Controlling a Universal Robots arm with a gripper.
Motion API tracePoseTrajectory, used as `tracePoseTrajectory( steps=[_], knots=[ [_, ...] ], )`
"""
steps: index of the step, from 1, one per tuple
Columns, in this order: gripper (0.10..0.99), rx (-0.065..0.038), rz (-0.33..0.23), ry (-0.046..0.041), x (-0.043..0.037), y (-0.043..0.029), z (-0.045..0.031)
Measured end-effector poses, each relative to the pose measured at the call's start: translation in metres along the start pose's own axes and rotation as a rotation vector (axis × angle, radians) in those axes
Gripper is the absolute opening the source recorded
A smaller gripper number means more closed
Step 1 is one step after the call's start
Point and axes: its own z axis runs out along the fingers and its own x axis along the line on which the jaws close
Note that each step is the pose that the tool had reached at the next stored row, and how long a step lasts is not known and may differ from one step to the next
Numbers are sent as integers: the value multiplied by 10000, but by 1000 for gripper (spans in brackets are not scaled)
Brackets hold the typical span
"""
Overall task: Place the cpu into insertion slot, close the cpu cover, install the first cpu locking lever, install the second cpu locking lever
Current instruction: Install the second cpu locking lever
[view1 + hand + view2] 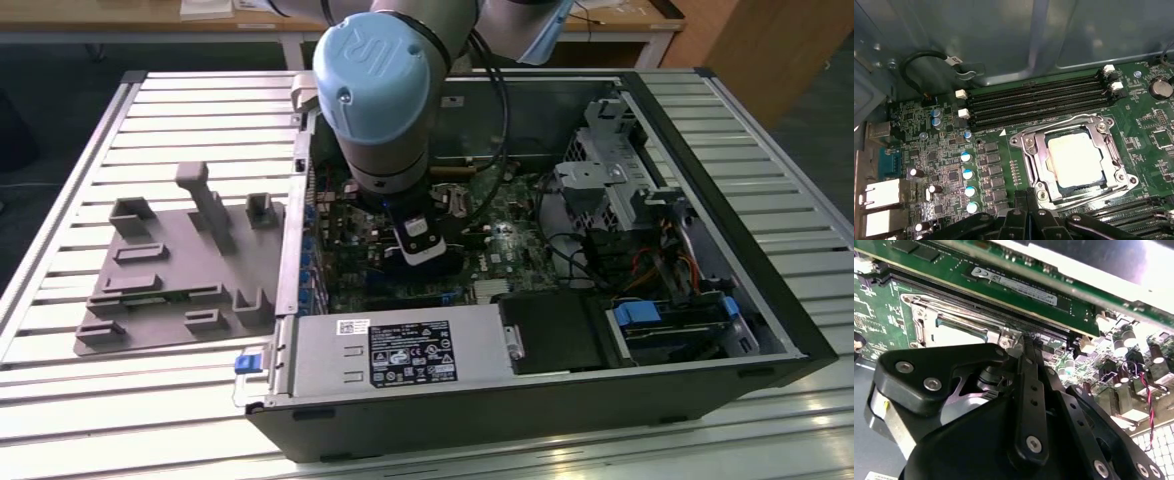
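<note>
First wrist view: cpu [1074,159] seated under cpu cover [1040,161].

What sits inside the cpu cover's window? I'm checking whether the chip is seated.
In the first wrist view, the cpu with its pale metal top lies flat inside the cpu cover window. The insertion slot beneath is hidden by the chip.

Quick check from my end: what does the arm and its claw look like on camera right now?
In the exterior view the arm is a thick silver-grey cylinder with a light blue round joint cap and black cables running down its side. Below it sits a small white-and-black block. In the second wrist view the claw is matte black, built of flat linkage bars with silver screw heads and a rounded plate.
</note>
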Motion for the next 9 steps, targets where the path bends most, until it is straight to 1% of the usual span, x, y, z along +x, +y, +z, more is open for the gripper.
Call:
tracePoseTrajectory(
  steps=[4,9],
  knots=[
    [106,0,0,-1,-1,10,-24],
    [106,0,1,-1,-2,45,-106]
  ],
)
